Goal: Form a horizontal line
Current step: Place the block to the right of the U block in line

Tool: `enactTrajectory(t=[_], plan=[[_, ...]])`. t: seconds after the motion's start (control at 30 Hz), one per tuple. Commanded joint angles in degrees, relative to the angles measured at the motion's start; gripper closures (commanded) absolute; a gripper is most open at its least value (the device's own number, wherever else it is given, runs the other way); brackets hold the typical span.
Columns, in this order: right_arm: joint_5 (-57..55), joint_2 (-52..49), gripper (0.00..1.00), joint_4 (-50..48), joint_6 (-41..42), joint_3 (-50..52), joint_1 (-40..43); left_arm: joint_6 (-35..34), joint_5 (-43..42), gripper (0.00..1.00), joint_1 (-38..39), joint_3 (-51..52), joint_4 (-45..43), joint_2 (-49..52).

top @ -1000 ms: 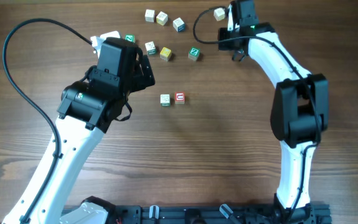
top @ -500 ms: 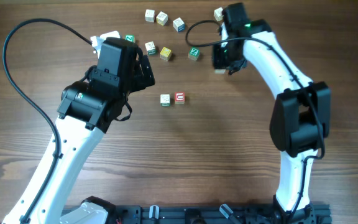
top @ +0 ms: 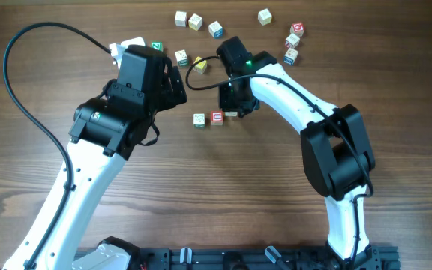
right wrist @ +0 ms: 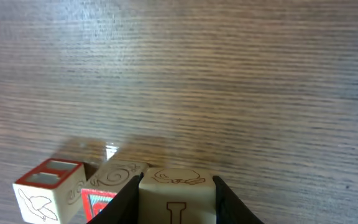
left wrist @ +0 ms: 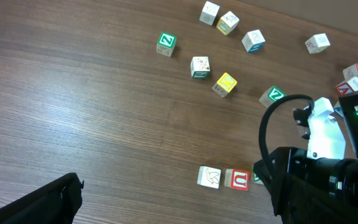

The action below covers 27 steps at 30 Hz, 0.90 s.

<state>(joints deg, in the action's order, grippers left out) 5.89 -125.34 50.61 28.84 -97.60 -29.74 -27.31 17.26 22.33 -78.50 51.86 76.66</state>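
Wood-grain counter (top: 276, 210) under two arms. Nearest, left jaws held high and clear, wide apart. Mid-counter, right jaws clamped on lettered pale cube (right wrist: 178, 199), poised just beside red-marked cube (top: 217, 118) and green-trimmed cube (top: 199, 120), apparently completing horizontal line (top: 214, 118). Beyond, loose cubes (top: 215, 29) scattered near far edge.

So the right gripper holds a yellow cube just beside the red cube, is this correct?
Not quite. The cube in the right gripper is pale, not yellow, as the right wrist view shows. It is indeed held just beside the red cube.
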Motion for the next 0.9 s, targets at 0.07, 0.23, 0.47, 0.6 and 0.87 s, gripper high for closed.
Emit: enactTrajectory(t=[0.07,0.23,0.47,0.6,0.87], plan=[[-1.09,1.38,0.74,0.33,3.34,0.50,-0.07,-0.09,-0.26,0.00,-0.33,-0.48,-0.11,-0.48],[-0.74,1.38,0.73,2.19,4.33,0.50,-0.11,-0.09,-0.26,0.00,-0.33,-0.48,-0.11,-0.48],[-0.70,1.05,0.55,2.27,4.83,0.57,-0.11,-0.09,-0.26,0.00,-0.33,-0.48,-0.11,-0.48],[-0.70,1.05,0.55,2.73,6.19,0.59,-0.11,-0.09,-0.26,0.00,-0.33,-0.48,-0.11,-0.48],[-0.72,1.07,0.53,-0.07,6.34,0.55,0.13,-0.09,-0.26,0.00,-0.33,-0.48,-0.11,-0.48]])
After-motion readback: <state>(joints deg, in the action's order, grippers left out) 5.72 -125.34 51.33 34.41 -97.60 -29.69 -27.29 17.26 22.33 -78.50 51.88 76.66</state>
